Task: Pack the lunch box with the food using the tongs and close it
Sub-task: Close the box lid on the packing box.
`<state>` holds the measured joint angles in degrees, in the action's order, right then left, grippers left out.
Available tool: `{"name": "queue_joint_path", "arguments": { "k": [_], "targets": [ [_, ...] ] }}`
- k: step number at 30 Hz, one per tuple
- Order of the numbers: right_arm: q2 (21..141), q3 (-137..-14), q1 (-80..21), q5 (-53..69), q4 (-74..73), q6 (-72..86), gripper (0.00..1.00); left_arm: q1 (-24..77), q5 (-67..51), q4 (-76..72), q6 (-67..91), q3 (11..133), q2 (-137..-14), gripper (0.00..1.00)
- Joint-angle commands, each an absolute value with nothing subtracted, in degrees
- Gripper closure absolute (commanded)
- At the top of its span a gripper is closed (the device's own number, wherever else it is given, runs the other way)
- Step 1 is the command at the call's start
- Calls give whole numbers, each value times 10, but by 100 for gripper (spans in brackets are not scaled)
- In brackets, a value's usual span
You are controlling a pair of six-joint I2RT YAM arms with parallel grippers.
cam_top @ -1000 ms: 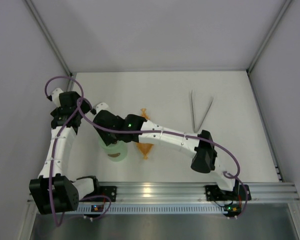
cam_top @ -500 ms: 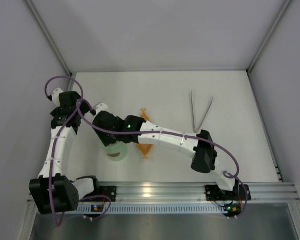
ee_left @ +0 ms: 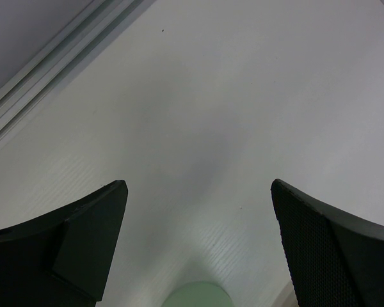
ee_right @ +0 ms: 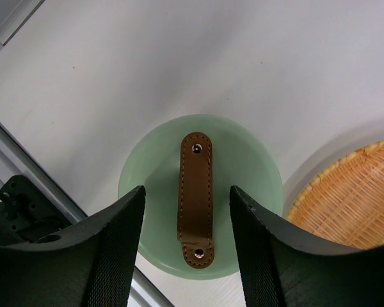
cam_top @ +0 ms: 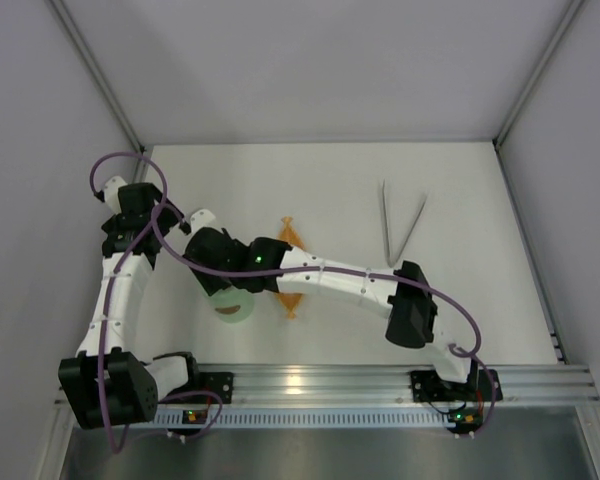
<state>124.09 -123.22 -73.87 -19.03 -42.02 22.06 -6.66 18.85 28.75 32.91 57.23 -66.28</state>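
The lunch box (cam_top: 238,308) stands near the front left, pale green, its round lid (ee_right: 243,166) facing up with a brown strap handle (ee_right: 196,198). My right gripper (ee_right: 187,192) hangs open just above the lid, one finger on each side of the handle and neither touching it. My left gripper (ee_left: 198,185) is open over bare table with nothing in it, and a sliver of the green box (ee_left: 198,294) shows below it. The silver tongs (cam_top: 400,225) lie in a narrow V at the back right, far from both grippers. No food is in view.
An orange woven leaf-shaped dish (cam_top: 292,295) lies just right of the lunch box, partly under my right arm; its rim (ee_right: 352,192) shows in the right wrist view. The aluminium rail (cam_top: 310,385) runs along the near edge, and grey walls close in the table.
My right wrist has shifted a little toward the near edge above the lunch box. The left arm, tongs and dish have not moved.
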Motion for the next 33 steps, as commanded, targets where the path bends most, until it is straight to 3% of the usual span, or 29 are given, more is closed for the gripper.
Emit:
{"name": "queue_joint_path", "arguments": {
  "k": [1,14,33],
  "targets": [
    [1258,-1190,-758,-206,-455,224,46,-70,186,277,325,577,-663,1],
    [1268,-1121,-787,-288,-456,238,46,-69,185,277,325,577,-664,1],
    [1206,-990,-789,-252,-360,271,43,-69,183,276,323,577,-664,1]
  ]
}}
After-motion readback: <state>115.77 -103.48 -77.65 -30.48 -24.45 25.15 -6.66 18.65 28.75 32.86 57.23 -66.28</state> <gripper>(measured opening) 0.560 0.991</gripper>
